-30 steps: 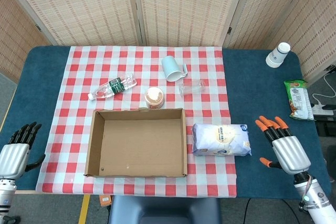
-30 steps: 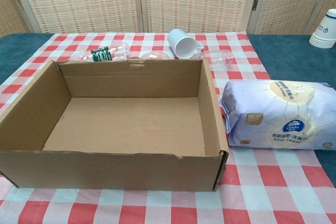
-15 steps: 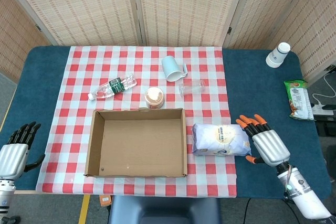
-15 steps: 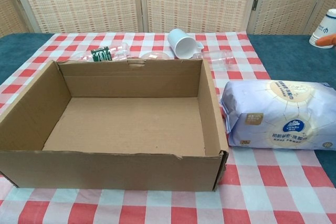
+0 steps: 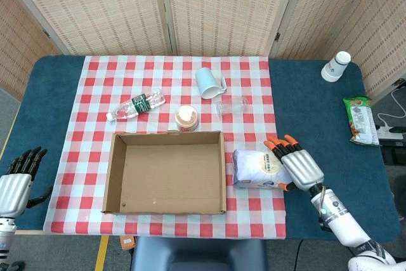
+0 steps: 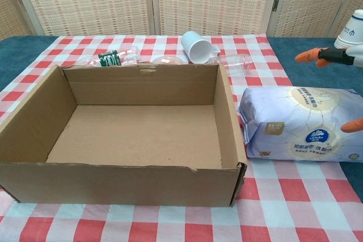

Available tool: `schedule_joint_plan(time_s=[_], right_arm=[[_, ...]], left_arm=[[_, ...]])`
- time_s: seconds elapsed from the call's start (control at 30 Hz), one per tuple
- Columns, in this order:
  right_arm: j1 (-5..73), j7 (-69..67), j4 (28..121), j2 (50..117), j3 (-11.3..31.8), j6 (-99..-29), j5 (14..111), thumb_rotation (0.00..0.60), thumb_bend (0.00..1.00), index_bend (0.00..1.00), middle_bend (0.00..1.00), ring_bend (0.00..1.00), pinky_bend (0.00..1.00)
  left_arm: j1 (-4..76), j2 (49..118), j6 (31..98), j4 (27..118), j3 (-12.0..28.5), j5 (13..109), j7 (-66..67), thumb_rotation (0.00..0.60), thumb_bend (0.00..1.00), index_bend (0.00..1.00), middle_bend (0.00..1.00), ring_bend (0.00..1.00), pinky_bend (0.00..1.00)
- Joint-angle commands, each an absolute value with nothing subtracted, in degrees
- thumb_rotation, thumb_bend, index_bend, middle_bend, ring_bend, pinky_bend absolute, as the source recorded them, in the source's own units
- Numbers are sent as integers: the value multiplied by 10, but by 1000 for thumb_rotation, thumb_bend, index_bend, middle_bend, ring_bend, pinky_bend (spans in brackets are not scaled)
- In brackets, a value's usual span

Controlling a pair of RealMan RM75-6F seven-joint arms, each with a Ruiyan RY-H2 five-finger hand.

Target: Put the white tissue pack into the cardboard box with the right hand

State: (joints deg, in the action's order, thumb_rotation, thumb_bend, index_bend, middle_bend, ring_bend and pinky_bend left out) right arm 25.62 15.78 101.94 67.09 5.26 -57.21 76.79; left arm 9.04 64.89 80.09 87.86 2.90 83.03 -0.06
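The white tissue pack (image 5: pixel 255 169) (image 6: pixel 300 123) lies on the checked cloth just right of the open cardboard box (image 5: pixel 166 171) (image 6: pixel 34 123). My right hand (image 5: pixel 294 164) hovers over the pack's right end, fingers spread and orange tips pointing toward the box; the chest view shows only its fingertips (image 6: pixel 311 56) above the pack, with the thumb tip at the pack's right edge. It holds nothing. My left hand (image 5: pixel 18 182) hovers over the table's near left corner, fingers apart and empty. The box is empty.
Behind the box lie a water bottle (image 5: pixel 136 105), a small brown-lidded jar (image 5: pixel 186 117), a tipped white mug (image 5: pixel 209 82) and a clear glass (image 5: pixel 232 105). A paper cup stack (image 5: pixel 335 66) and a green snack packet (image 5: pixel 360 120) sit at the far right.
My right hand has moved left from the blue table area and now reaches over the tissue pack's right end. The pack, the box and the left hand have stayed put.
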Motion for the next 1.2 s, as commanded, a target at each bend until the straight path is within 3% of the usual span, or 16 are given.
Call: schedule_joint_plan(time_s=[0.03,0.6,0.87,0.97,1.07,1.2], right_arm=[[266,171,1011,687,54,-560,748,600,0,0,0,0,0],[307,184,968,721,57,-511,664,600,0,0,0,0,0],[314,160,941,739,51,-509,677,600,0,12,4,0,4],[310,146,934,744,50,-528,702,600,0,141,89,24,95],[304,136,925,748,48,-549,723,600,0,324,225,161,307],[301,140,921,749,45,-556,723,600,0,501,335,316,483]], left_arm=[[90,647,801,880,29,831,-3,600,277,20,0,0,130],[91,644,795,881,27,833,-9,600,278,22,0,0,130],[91,644,796,880,27,831,-10,600,278,22,0,0,131],[91,645,795,880,27,832,-9,600,278,22,0,0,131],[92,645,794,880,26,832,-9,600,278,22,0,0,131],[92,645,794,881,26,833,-10,600,278,22,0,0,131]])
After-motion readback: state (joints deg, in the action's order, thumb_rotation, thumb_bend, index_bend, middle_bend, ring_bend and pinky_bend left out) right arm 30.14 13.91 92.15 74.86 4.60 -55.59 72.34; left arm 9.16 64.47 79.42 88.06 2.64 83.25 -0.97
